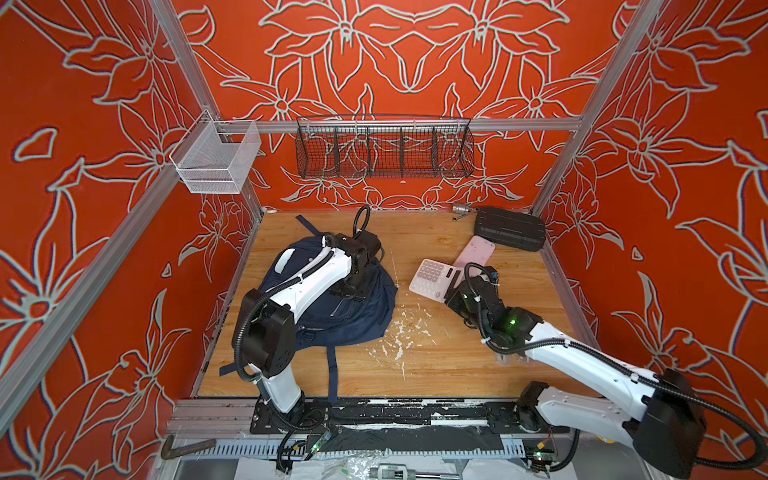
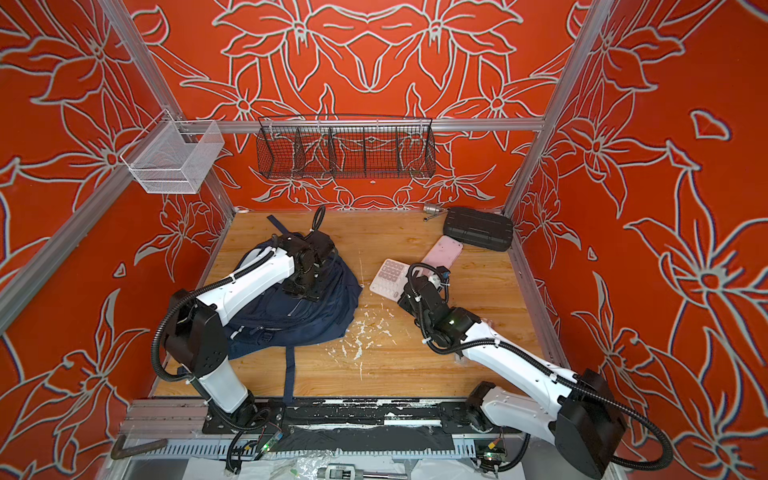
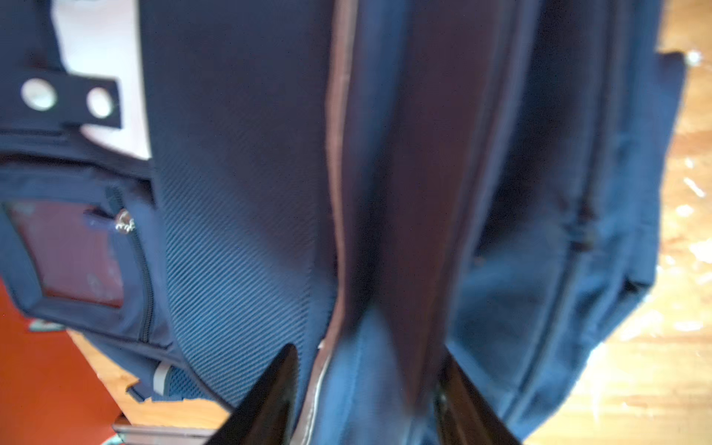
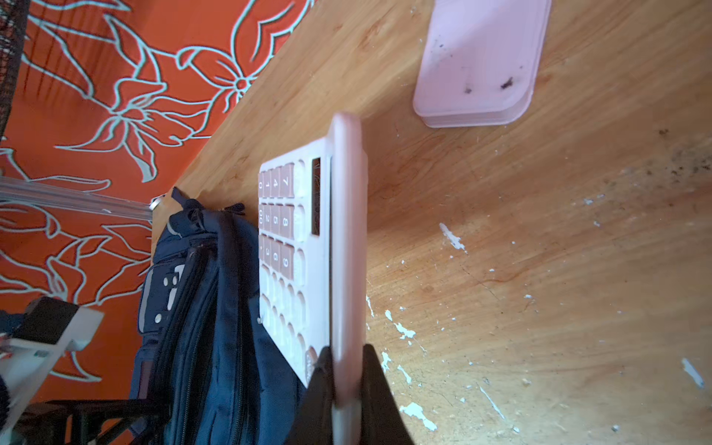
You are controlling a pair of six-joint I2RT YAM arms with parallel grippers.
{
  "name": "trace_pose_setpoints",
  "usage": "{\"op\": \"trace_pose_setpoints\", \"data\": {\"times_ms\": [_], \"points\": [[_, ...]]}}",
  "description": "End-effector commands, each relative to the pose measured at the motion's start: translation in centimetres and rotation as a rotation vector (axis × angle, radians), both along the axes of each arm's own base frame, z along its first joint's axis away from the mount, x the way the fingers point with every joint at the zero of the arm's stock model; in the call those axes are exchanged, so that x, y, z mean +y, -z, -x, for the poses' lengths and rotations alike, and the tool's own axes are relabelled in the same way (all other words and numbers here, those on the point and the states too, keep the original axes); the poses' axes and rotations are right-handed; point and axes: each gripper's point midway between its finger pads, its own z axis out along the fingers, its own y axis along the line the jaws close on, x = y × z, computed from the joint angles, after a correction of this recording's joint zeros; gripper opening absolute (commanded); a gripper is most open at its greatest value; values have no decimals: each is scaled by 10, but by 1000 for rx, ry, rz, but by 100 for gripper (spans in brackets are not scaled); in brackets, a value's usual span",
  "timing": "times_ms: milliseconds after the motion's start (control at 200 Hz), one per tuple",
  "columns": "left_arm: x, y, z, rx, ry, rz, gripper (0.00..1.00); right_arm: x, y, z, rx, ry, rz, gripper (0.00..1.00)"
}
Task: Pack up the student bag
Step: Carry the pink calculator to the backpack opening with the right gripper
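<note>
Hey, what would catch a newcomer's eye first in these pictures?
The loud red floral walls all around. Left on the wooden tabletop lies a navy blue fabric backpack, the left fingers straddling a fold of it. Right of it, the right fingers clamp a pale pink plastic calculator by its edge.

The left gripper [image 2: 306,291] is reaching down onto the navy student bag [image 2: 291,320] lying on the wooden desk [image 2: 399,374]. The right gripper [image 2: 405,293] is meeting the near edge of a pink calculator [image 2: 388,274], with a pink case [image 2: 444,251] and black hard case [image 2: 478,228] lying beyond.
</note>
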Motion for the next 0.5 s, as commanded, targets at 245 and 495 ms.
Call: {"op": "trace_pose_setpoints", "data": {"times_ms": [245,495], "points": [[-1,-18,-10,-35,-83,117,0,33,-28,-5,-48,-176,-1,8],[-35,-111,-30,-253,-75,501,0,48,-53,-1,-60,-276,-11,9]]}}
